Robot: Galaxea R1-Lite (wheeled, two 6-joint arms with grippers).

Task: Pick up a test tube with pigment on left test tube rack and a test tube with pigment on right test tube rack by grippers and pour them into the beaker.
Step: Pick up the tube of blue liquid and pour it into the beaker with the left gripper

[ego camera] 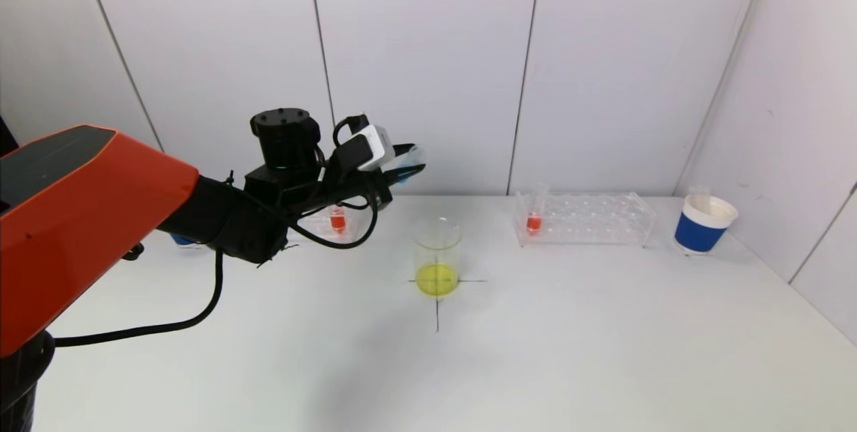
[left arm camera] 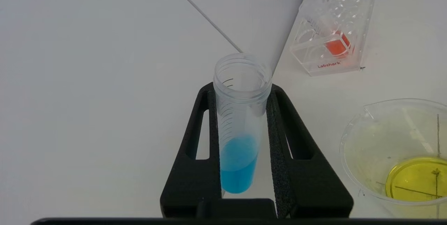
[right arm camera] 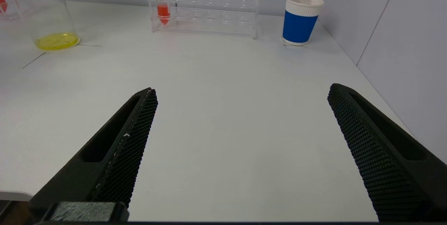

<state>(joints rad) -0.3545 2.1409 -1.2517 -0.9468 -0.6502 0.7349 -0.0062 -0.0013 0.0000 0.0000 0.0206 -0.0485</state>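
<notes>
Clear, glossy plastic for the blue-filled test tube [left arm camera: 240,113] and the right test tube rack [right arm camera: 206,14]; transparent beaker [ego camera: 436,254] (glass or plastic, hard to say); matt black gripper fingers [right arm camera: 129,148] with rough mesh-textured pads; smooth matt white table [ego camera: 569,338]

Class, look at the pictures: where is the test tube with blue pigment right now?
The blue test tube is clamped in the left gripper, raised above the table's left side, just left of the beaker.
</notes>
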